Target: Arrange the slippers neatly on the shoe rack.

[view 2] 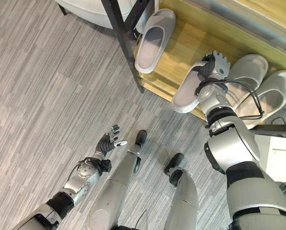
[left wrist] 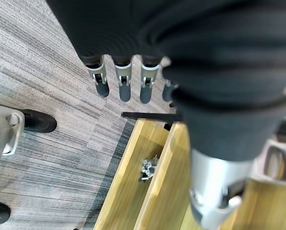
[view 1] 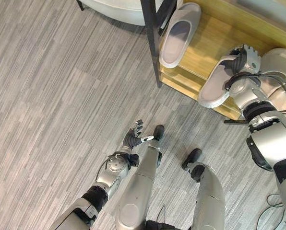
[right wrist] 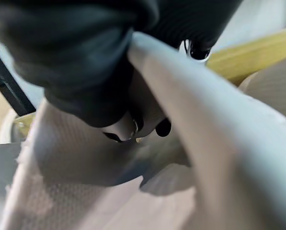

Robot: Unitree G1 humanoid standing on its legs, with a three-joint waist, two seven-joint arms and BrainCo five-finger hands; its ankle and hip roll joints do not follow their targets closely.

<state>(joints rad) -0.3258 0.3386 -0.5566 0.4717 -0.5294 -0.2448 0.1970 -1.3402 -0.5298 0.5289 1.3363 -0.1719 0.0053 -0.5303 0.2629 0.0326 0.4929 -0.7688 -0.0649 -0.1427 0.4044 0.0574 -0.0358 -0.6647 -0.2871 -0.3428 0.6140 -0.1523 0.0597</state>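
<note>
The right hand [view 2: 214, 64] grips a grey slipper [view 2: 187, 93] at the front edge of the wooden shoe rack [view 2: 181, 50], beside other slippers, while the left hand [view 2: 108, 141] hangs open over the floor [view 2: 47, 96].

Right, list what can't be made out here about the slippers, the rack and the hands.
- Right hand: its fingertips reach inside the held slipper, which hides them; in its wrist view they sit in shadow.
- Two slippers right of it: the right arm covers parts of both in the eye views.
- Rack: the top edge cuts it off.
- Left hand: open over the floor, idle.
</note>
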